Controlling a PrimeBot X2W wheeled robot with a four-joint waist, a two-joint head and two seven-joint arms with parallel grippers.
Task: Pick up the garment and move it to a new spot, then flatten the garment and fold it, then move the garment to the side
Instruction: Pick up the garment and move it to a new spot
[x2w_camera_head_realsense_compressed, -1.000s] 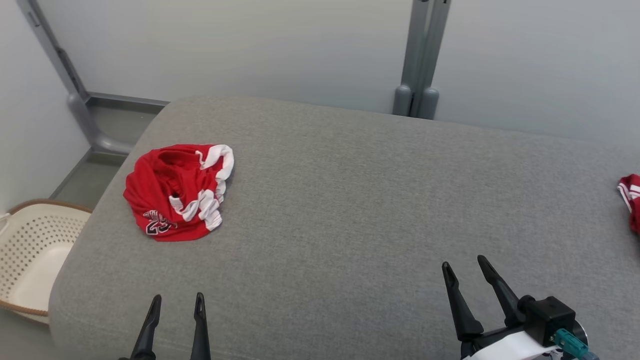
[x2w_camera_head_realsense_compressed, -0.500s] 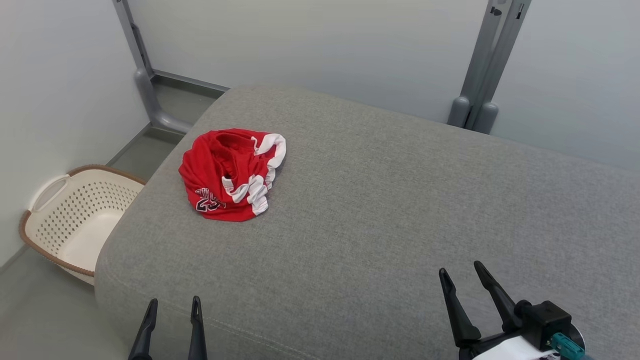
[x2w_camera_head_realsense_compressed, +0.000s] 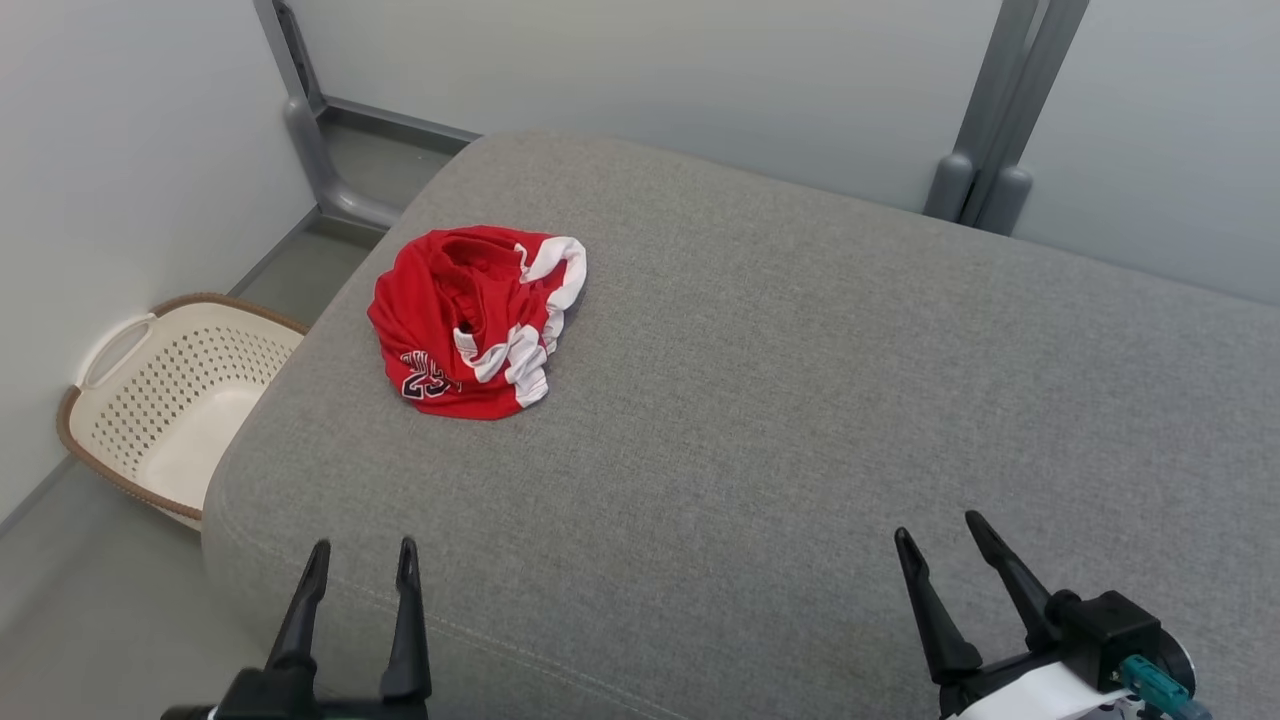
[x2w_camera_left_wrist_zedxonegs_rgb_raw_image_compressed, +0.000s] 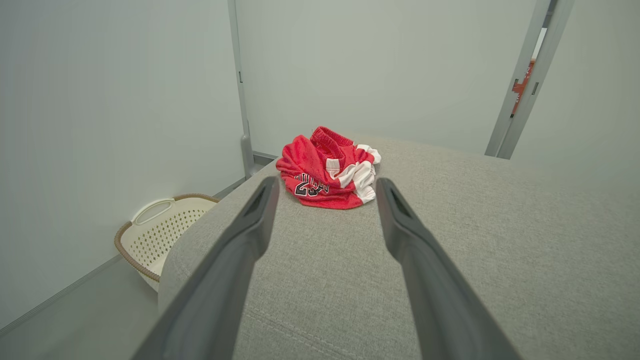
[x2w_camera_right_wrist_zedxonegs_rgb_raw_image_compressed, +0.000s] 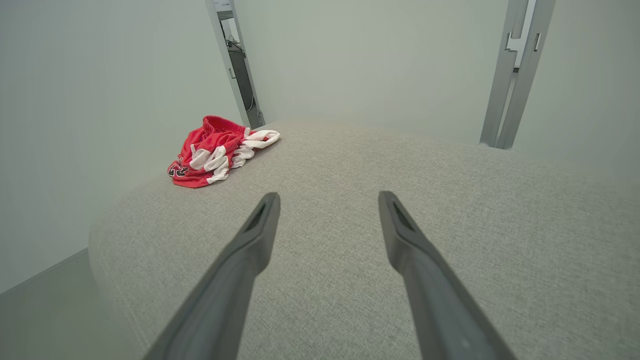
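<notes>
Red garment (x2w_camera_head_realsense_compressed: 475, 320) with white trim: where is it lying? (first observer)

It is lying in a crumpled heap on the grey cushion (x2w_camera_head_realsense_compressed: 800, 420), near the far left corner, well in from the near edge. Black number print is showing on the side nearest the robot. (second observer)

And the left gripper (x2w_camera_head_realsense_compressed: 363, 545)? (first)

It is hovering at the cushion's near left edge, its two dark fingers standing apart with nothing between them. In the left wrist view the heap is showing just past the fingertips, framed by the gap, not touching either one. (second)

Right gripper (x2w_camera_head_realsense_compressed: 938, 526)? (first)

It is hovering over the near right part of the cushion, fingers likewise spread and gripping nothing, pointing out across the grey fabric. The garment is sitting well off to its left. (second)

Anything beside the cushion? (first)

A cream basket (x2w_camera_head_realsense_compressed: 160, 400) with a brown rim is sitting on the floor (x2w_camera_head_realsense_compressed: 90, 620) just beside the cushion's left end. Grey posts (x2w_camera_head_realsense_compressed: 985, 130) are standing against the pale wall (x2w_camera_head_realsense_compressed: 700, 80) behind the far edge. (second)
</notes>
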